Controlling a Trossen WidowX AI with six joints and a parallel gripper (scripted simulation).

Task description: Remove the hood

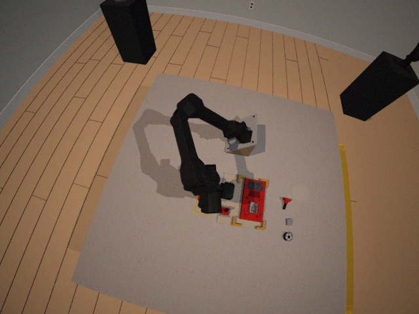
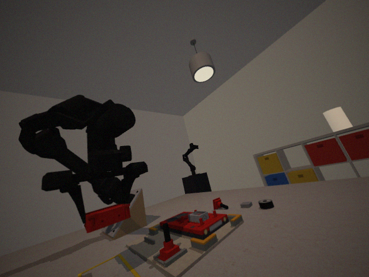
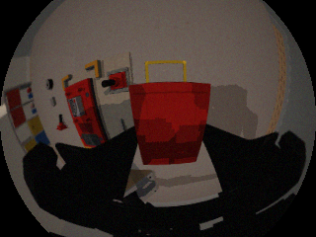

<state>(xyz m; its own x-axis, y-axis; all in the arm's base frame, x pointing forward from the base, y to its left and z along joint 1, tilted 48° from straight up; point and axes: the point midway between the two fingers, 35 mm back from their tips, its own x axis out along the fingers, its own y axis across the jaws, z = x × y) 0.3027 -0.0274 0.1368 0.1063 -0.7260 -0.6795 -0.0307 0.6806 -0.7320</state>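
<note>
My gripper (image 2: 106,215) (image 3: 170,128) is shut on the red hood (image 2: 102,220) (image 3: 170,106), one finger on each side of it. The hood hangs in the air, off the car, slightly tilted in the exterior view. The yellow outline of the marked area (image 1: 202,212) (image 2: 99,264) (image 3: 166,62) lies on the table below; the arm hides most of it in the top view, and the hood hides its near part in the wrist view. The red toy car (image 1: 248,201) (image 2: 190,228) (image 3: 88,116) stands on its board with its grey engine (image 1: 253,207) (image 2: 199,216) uncovered.
The board (image 1: 224,220) (image 3: 125,61) lies beside the marked area and carries orange corner blocks and an upright red-and-black piece (image 2: 169,249) (image 3: 118,80). Beyond the car lie a red-and-black piece (image 1: 286,201), a grey block (image 1: 289,221) and a wheel (image 1: 287,236). A wedge-shaped mount (image 2: 136,217) holds the arm's base.
</note>
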